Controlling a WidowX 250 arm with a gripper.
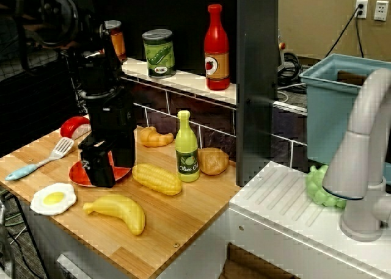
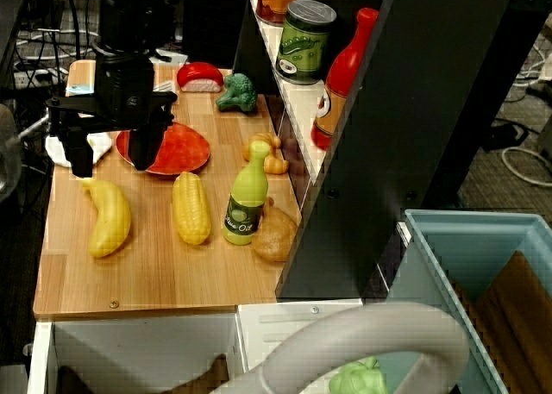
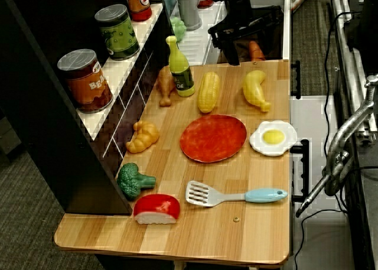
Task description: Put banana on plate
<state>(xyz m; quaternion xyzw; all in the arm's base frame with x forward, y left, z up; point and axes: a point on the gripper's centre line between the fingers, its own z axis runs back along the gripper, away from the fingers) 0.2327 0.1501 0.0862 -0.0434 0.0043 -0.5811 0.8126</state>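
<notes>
- A light wooden countertop (image 3: 236, 234) carries the toys; behind it a dark tiled wall rises to a white shelf (image 1: 183, 79), and a white sink unit with a grey faucet (image 1: 360, 163) stands at one end.
- The banana (image 3: 255, 90), smooth, plump and yellow, lies flat on the wood near the front edge, apart from the plate (image 3: 213, 138).
- The plate is a round red-orange disc with a shallow rim and nothing lying on it.
- The black gripper (image 2: 112, 148) hangs over the banana, its fingers spread wide with nothing between them.
- A ridged corn cob (image 3: 208, 91) lies beside the banana, between it and the green olive oil bottle (image 3: 180, 69).
- Also on the wood are a croissant (image 3: 142, 136), broccoli (image 3: 131, 180) and a blue-handled spatula (image 3: 233, 194).
</notes>
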